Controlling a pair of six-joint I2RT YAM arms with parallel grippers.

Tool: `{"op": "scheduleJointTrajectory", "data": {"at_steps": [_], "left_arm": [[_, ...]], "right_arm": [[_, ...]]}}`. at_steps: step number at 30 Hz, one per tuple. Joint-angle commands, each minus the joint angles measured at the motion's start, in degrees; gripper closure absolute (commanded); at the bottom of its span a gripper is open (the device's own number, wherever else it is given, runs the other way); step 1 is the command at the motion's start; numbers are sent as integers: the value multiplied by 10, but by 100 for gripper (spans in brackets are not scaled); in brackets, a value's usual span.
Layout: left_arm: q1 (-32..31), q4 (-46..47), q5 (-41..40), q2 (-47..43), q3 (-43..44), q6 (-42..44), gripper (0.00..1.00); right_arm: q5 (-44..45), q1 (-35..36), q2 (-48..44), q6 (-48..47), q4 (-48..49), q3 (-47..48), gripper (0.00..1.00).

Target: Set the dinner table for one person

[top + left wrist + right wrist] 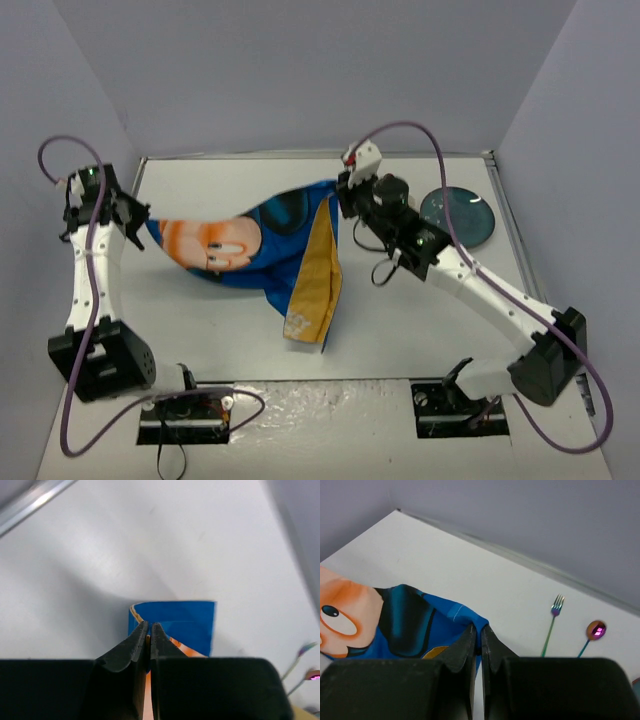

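Our left gripper (149, 626) is pressed together on 1 corner of the blue cartoon mat (240, 245). Our right gripper (479, 630) pinches the opposite corner, so the mat is stretched between them with 1 yellow-backed fold trailing. The white worktop (200, 330) lies directly beneath the mat, and the dark plate (457, 217) sits just right of the mat. To spread it well, we judge both corners should descend together, level and taut, letting the fold open before release.
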Motion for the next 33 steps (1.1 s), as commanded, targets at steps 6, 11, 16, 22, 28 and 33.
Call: {"op": "scheduleJointTrajectory", "data": {"at_steps": [6,11,16,22,28,33], "left_arm": [[18,145,102,138,376,31,100],[34,286,114,93,333,68,100],[52,333,133,14,172,68,100],[51,360,132,-83,-69,25,100],[48,227,72,-161,-245,-1,90],[48,67,27,-234,-269,25,37]], "right_arm": [[14,-68,190,-164,79,336,100],[-8,-70,184,-230,114,336,100],[-33,-70,111,-216,163,169,100],[-72,-50,42,-154,181,-38,100],[-50,-18,-47,-25,111,-195,92],[-51,-16,-131,108,-1,-277,57]]}}
